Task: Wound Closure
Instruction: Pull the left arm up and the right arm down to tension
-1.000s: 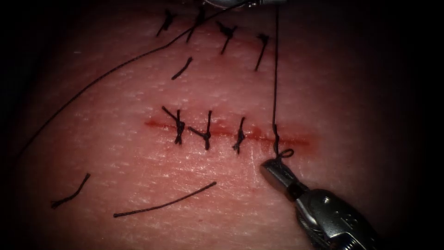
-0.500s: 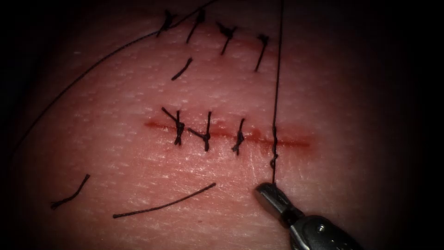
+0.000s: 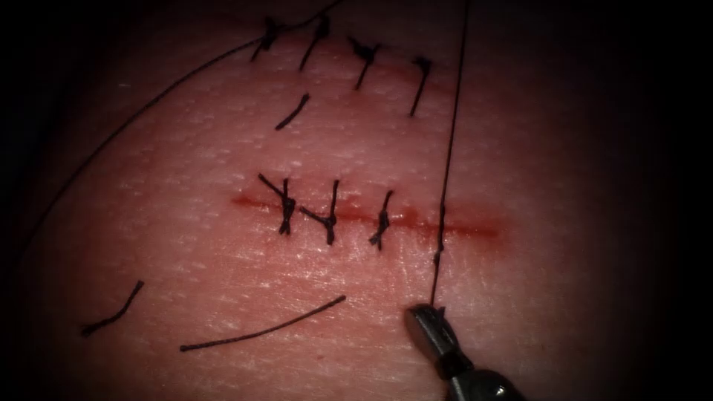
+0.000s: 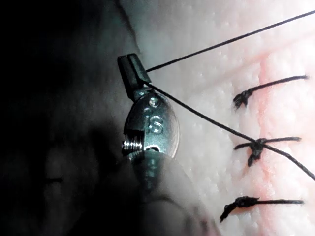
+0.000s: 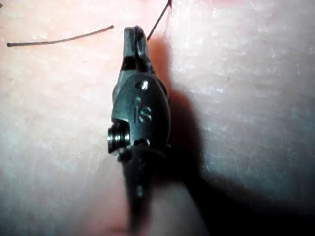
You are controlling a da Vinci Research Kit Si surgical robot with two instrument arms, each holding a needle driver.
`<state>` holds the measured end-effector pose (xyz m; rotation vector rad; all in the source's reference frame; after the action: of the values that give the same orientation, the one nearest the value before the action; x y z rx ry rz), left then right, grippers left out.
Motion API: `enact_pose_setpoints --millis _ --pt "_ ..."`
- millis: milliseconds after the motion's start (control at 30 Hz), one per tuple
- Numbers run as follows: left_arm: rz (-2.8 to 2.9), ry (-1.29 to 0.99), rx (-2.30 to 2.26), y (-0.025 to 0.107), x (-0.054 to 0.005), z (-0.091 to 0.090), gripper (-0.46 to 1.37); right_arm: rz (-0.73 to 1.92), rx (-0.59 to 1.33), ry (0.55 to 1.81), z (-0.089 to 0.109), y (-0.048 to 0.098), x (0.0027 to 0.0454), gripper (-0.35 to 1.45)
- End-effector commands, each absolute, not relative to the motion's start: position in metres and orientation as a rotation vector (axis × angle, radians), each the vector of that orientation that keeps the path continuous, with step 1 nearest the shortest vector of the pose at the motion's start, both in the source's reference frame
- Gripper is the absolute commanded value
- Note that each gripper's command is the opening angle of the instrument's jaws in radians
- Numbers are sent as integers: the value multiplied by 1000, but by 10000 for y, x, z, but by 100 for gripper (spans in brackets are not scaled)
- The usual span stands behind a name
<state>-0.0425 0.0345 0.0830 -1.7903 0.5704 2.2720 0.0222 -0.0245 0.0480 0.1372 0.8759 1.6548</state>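
My right tool (image 3: pixel 422 318) comes in from the lower right, below the right end of the cut (image 3: pixel 475 229), its jaws shut on the thread (image 3: pixel 448 148). The thread runs taut from these jaws up across the cut and off the upper edge. A small knot (image 3: pixel 437 257) sits on it just below the cut. In the right wrist view the right tool (image 5: pixel 134 37) pinches the thread (image 5: pixel 157 22) at its tip. In the left wrist view the left tool (image 4: pixel 132 66) is shut on the thread (image 4: pixel 221 44), and two strands lead from it across the tissue.
Three tied stitches (image 3: pixel 330 215) cross the cut to the left of the taut thread. Another row of stitches (image 3: pixel 364 52) lies on a second cut higher up. Cut ends of thread (image 3: pixel 260 327) lie on the tissue below and left. A long strand (image 3: pixel 148 100) curves over the upper left.
My right tool has drawn down and away from the cut with the thread. The small loop beside the cut has been pulled tight. The left tool has gone from the upper edge.
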Motion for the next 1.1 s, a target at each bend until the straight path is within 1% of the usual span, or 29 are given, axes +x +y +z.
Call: enact_pose_setpoints --millis 33,100,133,367,500,933,1100 --pt "2277 574 -1794 346 -425 831 -35 1704 195 858 478 -245 223 -35" --pt "2281 581 -1795 348 -424 832 -35 1752 242 834 478 -247 221 -35" --pt "2281 581 -1794 349 -424 833 -35 1753 273 795 478 -249 221 -35" --pt "2297 616 -1777 355 -425 836 -35 1698 370 661 487 -263 224 -35" --pt "2301 625 -1773 356 -428 837 -35 1673 400 606 497 -278 229 -35" --pt "2314 649 -1770 361 -427 835 -35 1643 461 603 485 -290 245 -35" --pt "2314 650 -1768 360 -428 835 -35 1652 449 641 484 -281 248 -35"
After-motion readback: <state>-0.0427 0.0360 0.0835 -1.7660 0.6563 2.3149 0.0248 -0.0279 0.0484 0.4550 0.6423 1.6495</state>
